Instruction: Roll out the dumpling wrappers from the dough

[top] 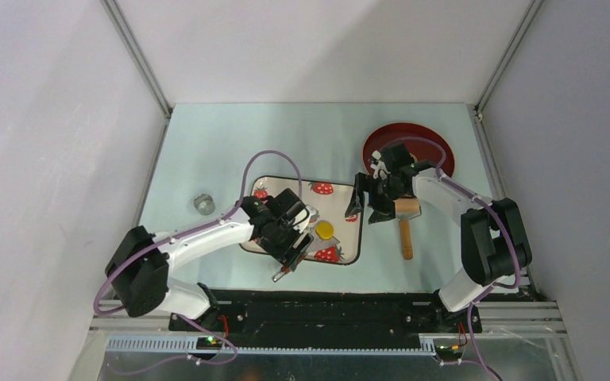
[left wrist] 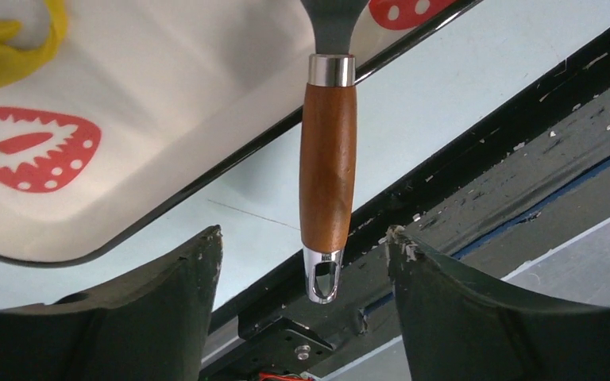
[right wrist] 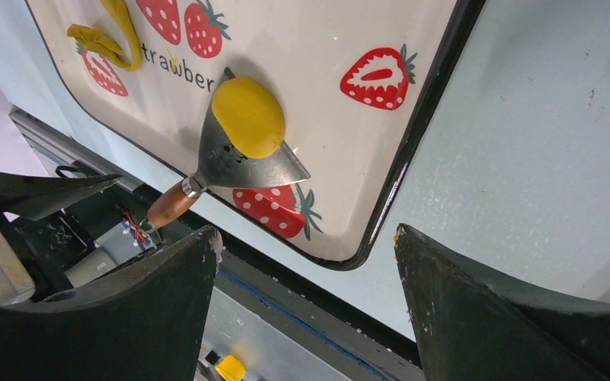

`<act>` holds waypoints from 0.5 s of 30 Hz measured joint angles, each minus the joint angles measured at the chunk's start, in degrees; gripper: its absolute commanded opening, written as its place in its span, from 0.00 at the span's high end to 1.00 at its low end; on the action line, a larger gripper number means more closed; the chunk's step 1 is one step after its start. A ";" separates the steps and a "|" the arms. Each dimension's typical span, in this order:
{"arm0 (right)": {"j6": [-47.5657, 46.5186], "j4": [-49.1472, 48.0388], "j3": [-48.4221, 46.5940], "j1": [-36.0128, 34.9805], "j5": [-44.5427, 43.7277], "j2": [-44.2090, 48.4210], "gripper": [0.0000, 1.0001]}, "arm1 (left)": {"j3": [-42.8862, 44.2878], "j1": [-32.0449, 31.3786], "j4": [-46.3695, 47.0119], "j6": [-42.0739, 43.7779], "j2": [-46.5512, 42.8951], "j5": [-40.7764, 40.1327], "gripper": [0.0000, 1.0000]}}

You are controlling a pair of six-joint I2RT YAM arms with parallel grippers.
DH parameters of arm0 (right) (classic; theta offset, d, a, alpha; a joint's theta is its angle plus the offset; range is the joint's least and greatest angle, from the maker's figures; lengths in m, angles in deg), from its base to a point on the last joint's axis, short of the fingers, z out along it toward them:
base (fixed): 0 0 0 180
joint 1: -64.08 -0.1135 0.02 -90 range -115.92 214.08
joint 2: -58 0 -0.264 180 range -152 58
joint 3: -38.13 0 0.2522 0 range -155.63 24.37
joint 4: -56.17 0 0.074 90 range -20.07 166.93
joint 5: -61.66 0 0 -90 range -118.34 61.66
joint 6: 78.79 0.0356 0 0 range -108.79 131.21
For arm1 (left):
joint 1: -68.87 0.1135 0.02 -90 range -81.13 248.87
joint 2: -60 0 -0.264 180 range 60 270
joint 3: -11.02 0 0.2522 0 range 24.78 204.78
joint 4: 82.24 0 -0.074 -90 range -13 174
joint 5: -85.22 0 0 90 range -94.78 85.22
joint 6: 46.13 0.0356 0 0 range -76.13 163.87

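Note:
A bright yellow dumpling wrapper (top: 325, 230) lies on the strawberry-print tray (top: 348, 240), resting on the metal blade of a spatula (right wrist: 238, 165), as the right wrist view shows (right wrist: 248, 117). The leftover yellow dough (right wrist: 115, 44) is a curved strip at the tray's left part, also in the left wrist view (left wrist: 8, 48). My left gripper (top: 294, 252) is open, its fingers either side of the spatula's wooden handle (left wrist: 327, 159) without touching it. My right gripper (top: 368, 205) is open and empty, above the tray's right edge. No tan-brown wrapper is in view.
A wooden rolling pin (top: 406, 228) lies on the table right of the tray, below my right wrist. A red plate (top: 433, 143) stands at the back right. A small metal ring cutter (top: 203, 204) sits left of the tray. The black base rail (top: 326, 305) runs along the near edge.

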 measured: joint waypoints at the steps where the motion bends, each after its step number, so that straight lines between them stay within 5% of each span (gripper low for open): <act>1: 0.00 -0.07 0.00 0.00 0.00 0.00 0.15 | -0.50 -0.20 0.59 -0.02 0.07 0.20 0.27; 4: 0.00 -0.26 0.00 0.09 0.00 0.00 0.15 | -0.90 -0.81 2.12 0.02 1.18 0.28 0.37; 15: -0.02 -0.31 0.02 0.52 0.04 0.00 0.15 | -0.90 -3.58 4.68 0.00 6.56 -1.75 0.42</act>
